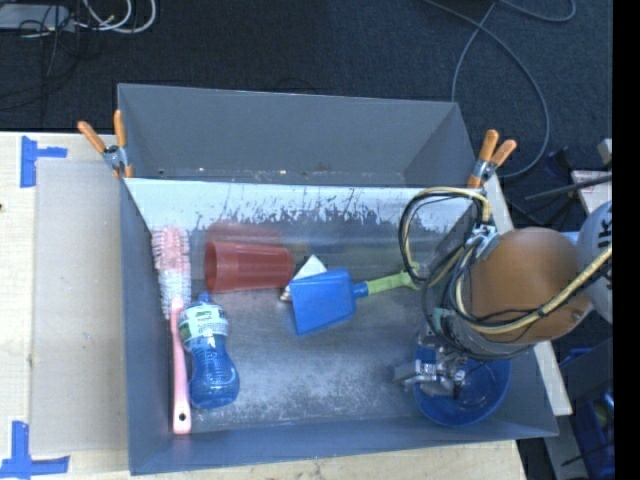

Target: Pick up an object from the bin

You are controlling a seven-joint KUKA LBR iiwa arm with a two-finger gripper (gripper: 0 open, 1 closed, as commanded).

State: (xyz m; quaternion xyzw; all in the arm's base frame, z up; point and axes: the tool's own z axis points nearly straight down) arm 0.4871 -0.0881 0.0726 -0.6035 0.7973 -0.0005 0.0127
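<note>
Pincer [436, 373] sits low in the bin's [330, 393] lower-right corner over a round blue dish [482, 398], prob. the target as it's nearest, red cup [248, 266] & blue scoop [322, 304] well apart; can't tell if pincer's wide or narrow.

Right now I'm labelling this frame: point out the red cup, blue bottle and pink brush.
red cup [248, 266], camera view, middle of its side.
blue bottle [212, 370], camera view, its lower body.
pink brush [172, 260], camera view, its bristle head.
</note>
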